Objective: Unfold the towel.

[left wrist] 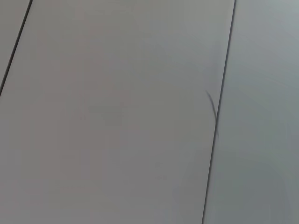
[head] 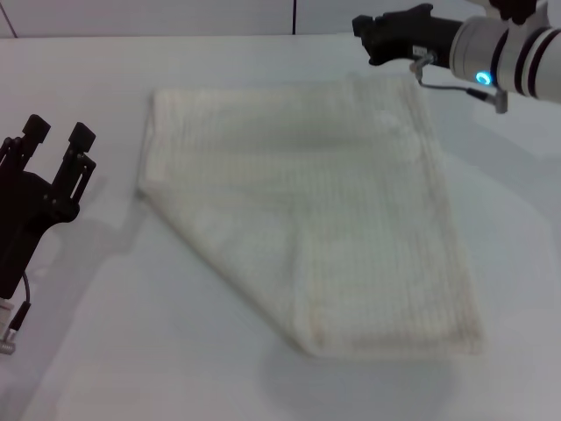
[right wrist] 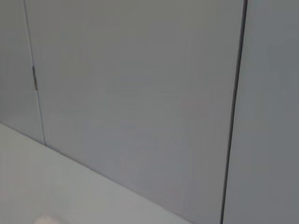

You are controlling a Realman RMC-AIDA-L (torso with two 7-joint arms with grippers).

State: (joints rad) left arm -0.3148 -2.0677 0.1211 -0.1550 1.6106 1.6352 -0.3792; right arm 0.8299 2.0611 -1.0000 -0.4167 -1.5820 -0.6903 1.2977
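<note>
While towel (head: 324, 219) lies flat, grippers stand apart

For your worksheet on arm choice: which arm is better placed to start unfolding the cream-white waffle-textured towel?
Left, probably. The right gripper hovers at the cream-white waffle-textured towel's far corner; the left gripper sits off to its folded side, fingers apart.

Looks like a lab or robot test bench, not anybody's home.
Plain white table (head: 105, 368), flat grey wall panels (left wrist: 117, 112) with thin dark seams behind it, and nothing homey around, just bare surfaces.
</note>
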